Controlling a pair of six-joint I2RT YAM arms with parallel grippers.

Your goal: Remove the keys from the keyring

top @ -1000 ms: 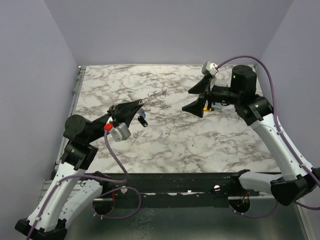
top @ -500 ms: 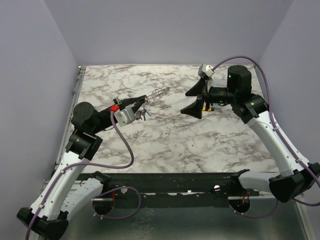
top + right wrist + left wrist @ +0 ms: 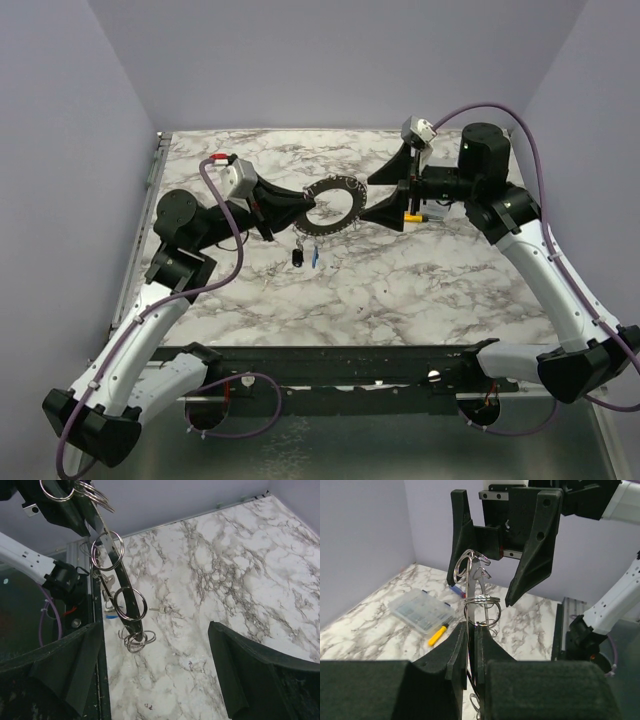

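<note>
Left gripper (image 3: 291, 213) is clamped tight on the near edge of the keyring (image 3: 349, 192), holding the big grey ring up in the air over the middle of the marble counter (image 3: 400, 290). Right gripper (image 3: 369, 201) faces it with jaws spread wide, one on each side of the ring's far edge; no contact shows. Small split rings (image 3: 128, 604) sit along the band, and the keys (image 3: 298, 258), one black-headed and one blue, dangle beneath it. A clear compartment box (image 3: 420, 611) and a yellow-handled tool (image 3: 438, 635) lie on the counter beyond.
</note>
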